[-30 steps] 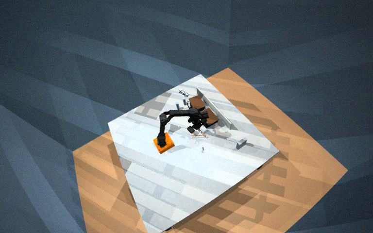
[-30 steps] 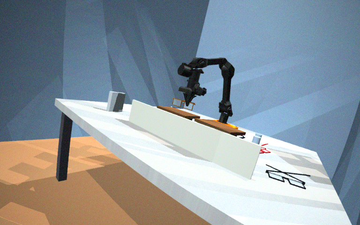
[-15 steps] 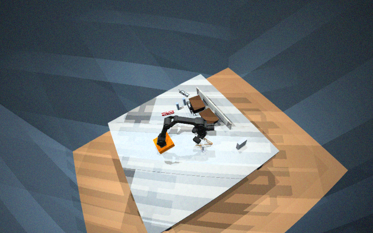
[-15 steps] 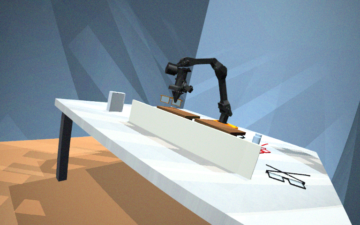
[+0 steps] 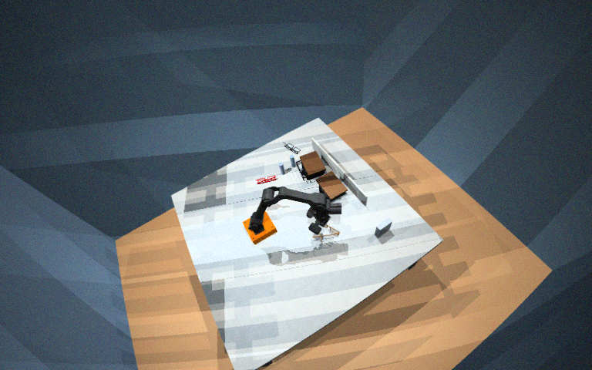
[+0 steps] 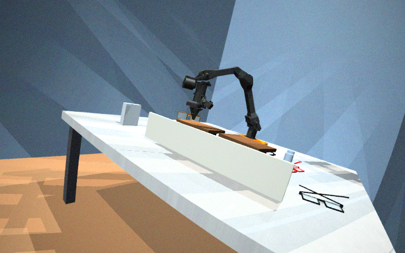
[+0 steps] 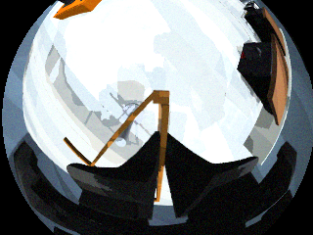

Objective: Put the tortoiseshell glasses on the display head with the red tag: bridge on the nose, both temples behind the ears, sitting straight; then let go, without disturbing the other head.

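The tortoiseshell glasses (image 5: 338, 233) (image 6: 177, 114) (image 7: 164, 115) hang from my gripper (image 6: 194, 118) (image 7: 160, 135), which is shut on them. They are above the table, away from both heads. The head with the red tag (image 7: 243, 55) is the near one, with a dark face (image 7: 257, 64) and brown top (image 5: 332, 186) (image 6: 200, 125); it carries no glasses that I can see. The other head (image 5: 313, 164) (image 6: 248, 142) stands beside it, with black frames at its front (image 5: 300, 171). My fingertips are hidden in the top view.
A long pale panel (image 5: 338, 167) (image 6: 214, 158) stands behind the heads. A grey block (image 5: 383, 228) (image 6: 131, 114) stands apart. Red glasses (image 5: 266, 179) (image 6: 298, 169), black glasses (image 5: 291, 147) (image 6: 321, 202) and two cylinders (image 5: 281, 167) (image 6: 288, 156) are on the far side.
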`<move>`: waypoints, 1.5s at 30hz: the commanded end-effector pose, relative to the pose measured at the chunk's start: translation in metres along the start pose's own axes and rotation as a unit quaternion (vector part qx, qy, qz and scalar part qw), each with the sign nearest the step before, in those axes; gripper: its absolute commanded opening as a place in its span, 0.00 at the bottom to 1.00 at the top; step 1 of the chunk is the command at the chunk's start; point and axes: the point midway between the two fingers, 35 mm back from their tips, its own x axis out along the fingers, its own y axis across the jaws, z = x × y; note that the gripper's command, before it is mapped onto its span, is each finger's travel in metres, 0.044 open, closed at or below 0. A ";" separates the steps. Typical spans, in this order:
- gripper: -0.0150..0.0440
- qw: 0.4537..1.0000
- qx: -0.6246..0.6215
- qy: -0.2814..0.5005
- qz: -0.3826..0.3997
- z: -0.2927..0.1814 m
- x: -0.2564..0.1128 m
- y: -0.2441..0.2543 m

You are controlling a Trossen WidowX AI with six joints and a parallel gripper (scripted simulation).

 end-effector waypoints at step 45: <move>0.25 1.000 -0.001 -0.005 0.004 -0.010 0.032 -0.011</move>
